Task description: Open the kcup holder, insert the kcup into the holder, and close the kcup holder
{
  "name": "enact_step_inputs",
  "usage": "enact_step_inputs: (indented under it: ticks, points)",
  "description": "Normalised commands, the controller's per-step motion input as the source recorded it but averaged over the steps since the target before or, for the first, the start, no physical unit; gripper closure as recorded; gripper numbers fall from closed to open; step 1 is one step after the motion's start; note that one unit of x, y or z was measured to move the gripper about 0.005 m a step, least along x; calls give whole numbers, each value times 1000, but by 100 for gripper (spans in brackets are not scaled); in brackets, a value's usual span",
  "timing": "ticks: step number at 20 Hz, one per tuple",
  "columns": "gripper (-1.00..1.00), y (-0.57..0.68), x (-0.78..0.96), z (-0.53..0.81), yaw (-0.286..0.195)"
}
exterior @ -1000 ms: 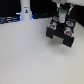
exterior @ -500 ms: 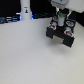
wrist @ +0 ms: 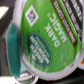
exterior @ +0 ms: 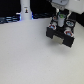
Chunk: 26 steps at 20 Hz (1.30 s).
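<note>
- The gripper [exterior: 60, 18] hangs over the back part of the kcup holder [exterior: 63, 33], toward the exterior view's right, in the far half of the scene.
- In the wrist view the kcup [wrist: 45, 42] fills nearly the whole picture: a green foil top with a white rim, a small code square, and white lettering that reads "DARK MAGIC".
- So near the wrist camera, the pod appears held in the pincer, yet only one finger shows clearly, at the wrist view's left, so whether the jaws are clamped on it cannot be told for certain.
- In the exterior view a small spot of green [exterior: 60, 16] shows just under the arm's white end, above the black unit.
- The kcup holder is a black boxy piece standing on the pale table [exterior: 25, 55]; small round reddish and light shapes sit on its top and front, too blurred to name.
- A white upright object [exterior: 25, 8] stands far back at the exterior view's left, well apart from the holder.
</note>
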Motion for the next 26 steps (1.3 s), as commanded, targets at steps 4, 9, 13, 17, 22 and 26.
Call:
enact_step_inputs:
  ticks: [4,9,13,17,22,26]
  points:
    - [100,69,107,67,-16]
    - [100,22,69,-157,-3]
    - [100,-3,44,-179,-7]
    - [100,14,133,152,-3]
    - [100,118,465,404,-25]
    - [100,133,591,295,-38]
